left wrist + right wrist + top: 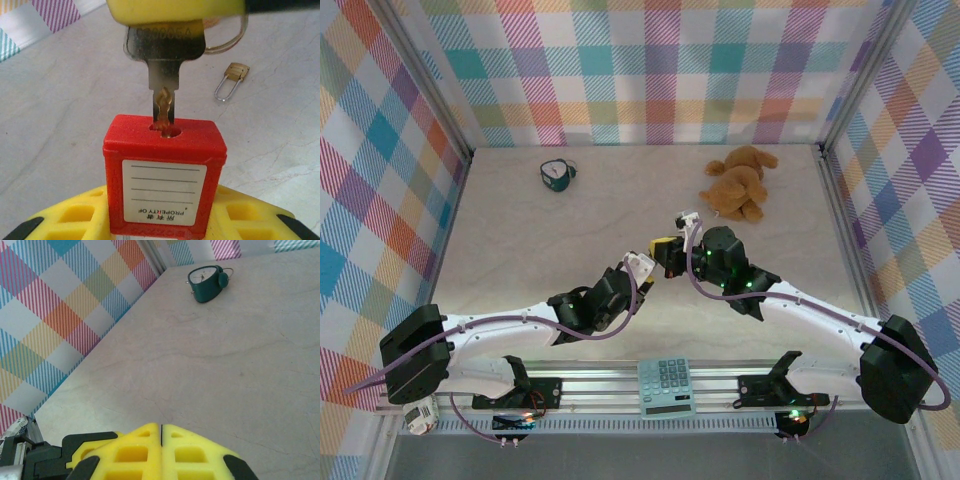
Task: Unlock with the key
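On the left wrist camera I see the slim dull-metal key [163, 85] standing upright, its blade tip in the keyhole on top of the red square plastic padlock [165, 165]. The left gripper [642, 268] has its yellow fingers [70, 217] partly closed around that padlock's body, gripping it on both sides. The right gripper [161, 440] has its jaws pressed together, pinching the key's head from above. A small brass padlock with a long silver shackle [231, 80] lies on the pale marbled table [65, 110] beyond, well apart.
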